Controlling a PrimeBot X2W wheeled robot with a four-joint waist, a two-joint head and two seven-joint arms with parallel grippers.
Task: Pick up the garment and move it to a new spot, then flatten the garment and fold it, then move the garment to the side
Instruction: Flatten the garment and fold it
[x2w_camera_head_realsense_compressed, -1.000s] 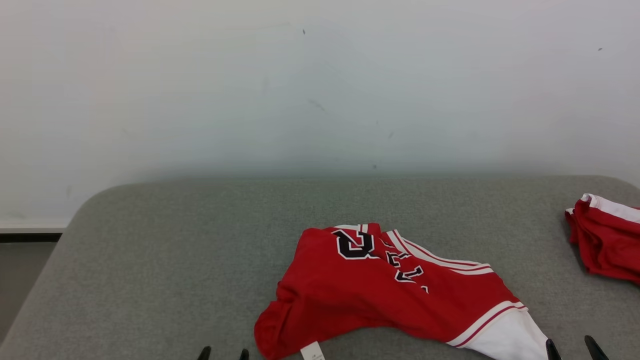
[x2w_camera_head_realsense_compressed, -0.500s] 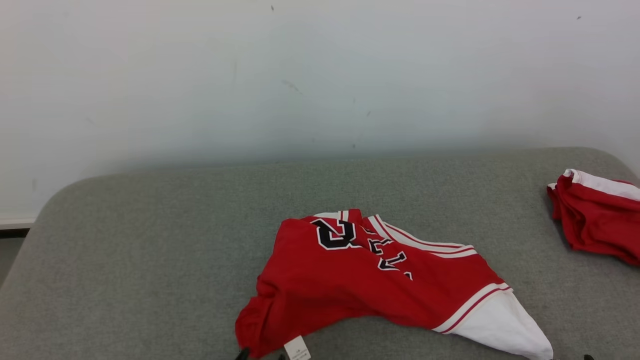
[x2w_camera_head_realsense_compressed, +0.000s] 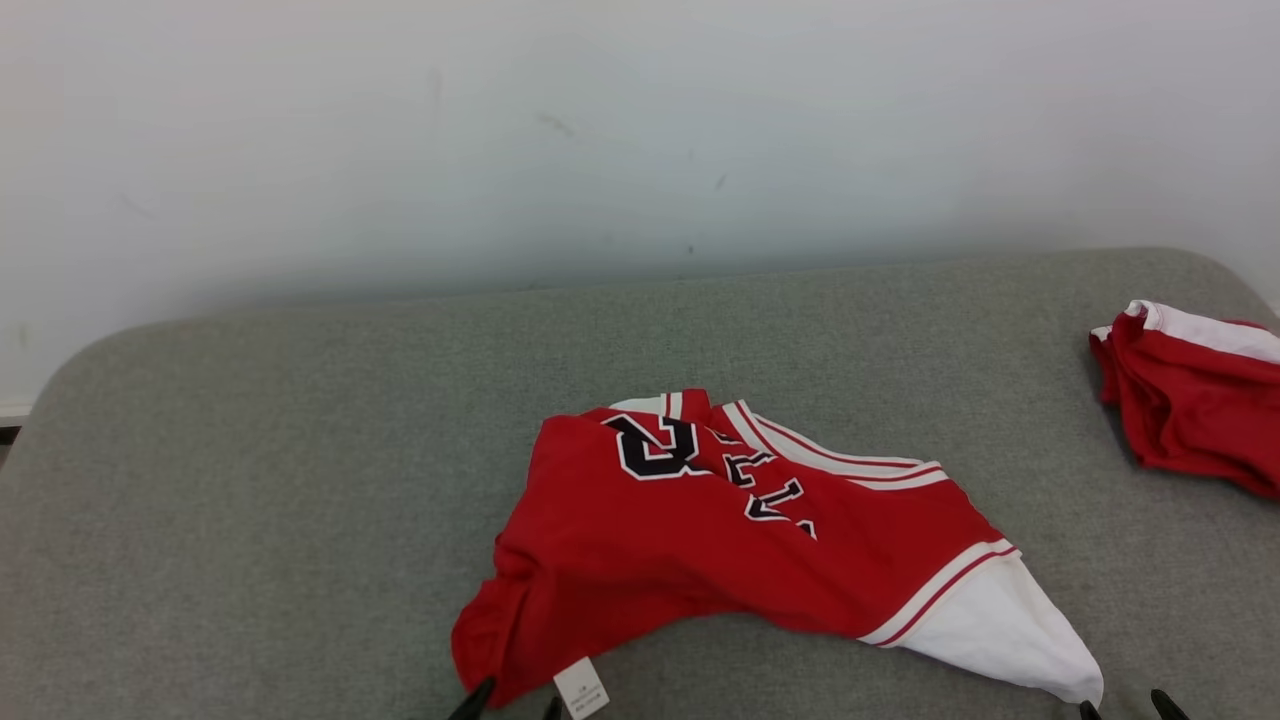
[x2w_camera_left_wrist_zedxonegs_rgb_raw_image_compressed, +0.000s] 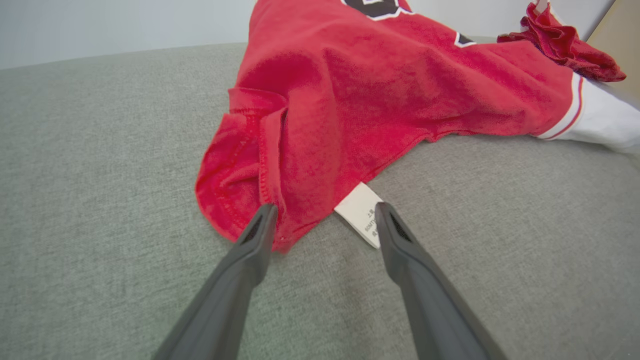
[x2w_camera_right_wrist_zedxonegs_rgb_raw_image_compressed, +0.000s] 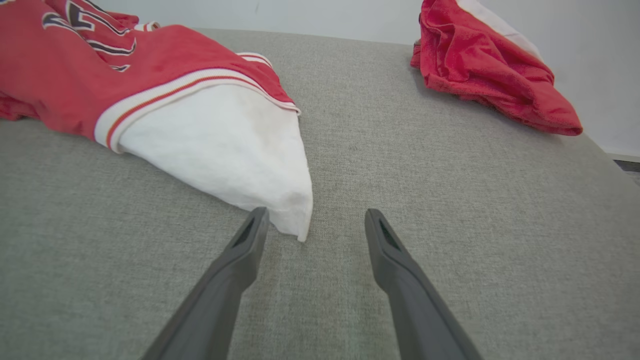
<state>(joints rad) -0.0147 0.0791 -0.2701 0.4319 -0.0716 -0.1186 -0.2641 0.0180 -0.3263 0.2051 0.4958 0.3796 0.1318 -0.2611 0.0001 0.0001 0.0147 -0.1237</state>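
Observation:
A red garment (x2w_camera_head_realsense_compressed: 720, 540) with black lettering, white stripes and a white end lies crumpled on the grey table (x2w_camera_head_realsense_compressed: 250, 480). Its white label (x2w_camera_left_wrist_zedxonegs_rgb_raw_image_compressed: 363, 212) pokes out at the near left corner. My left gripper (x2w_camera_left_wrist_zedxonegs_rgb_raw_image_compressed: 324, 216) is open, its fingertips straddling that red corner (x2w_camera_left_wrist_zedxonegs_rgb_raw_image_compressed: 240, 190) and the label, low over the cloth edge. At the head view's bottom edge the left gripper (x2w_camera_head_realsense_compressed: 512, 698) shows only its tips. My right gripper (x2w_camera_right_wrist_zedxonegs_rgb_raw_image_compressed: 316, 219) is open just before the garment's white tip (x2w_camera_right_wrist_zedxonegs_rgb_raw_image_compressed: 295, 220), with nothing between its fingers; its tips (x2w_camera_head_realsense_compressed: 1125, 705) peek in at the lower right.
A second red and white garment (x2w_camera_head_realsense_compressed: 1190, 400) lies bunched at the table's right edge, also seen in the right wrist view (x2w_camera_right_wrist_zedxonegs_rgb_raw_image_compressed: 490, 70). A pale wall (x2w_camera_head_realsense_compressed: 600, 130) rises behind the table. The table's left edge curves away at the far left.
The head camera has tilted and turned, so the whole scene slid up and left. The left fingertips now reach the garment's near left corner; the garment lies as before.

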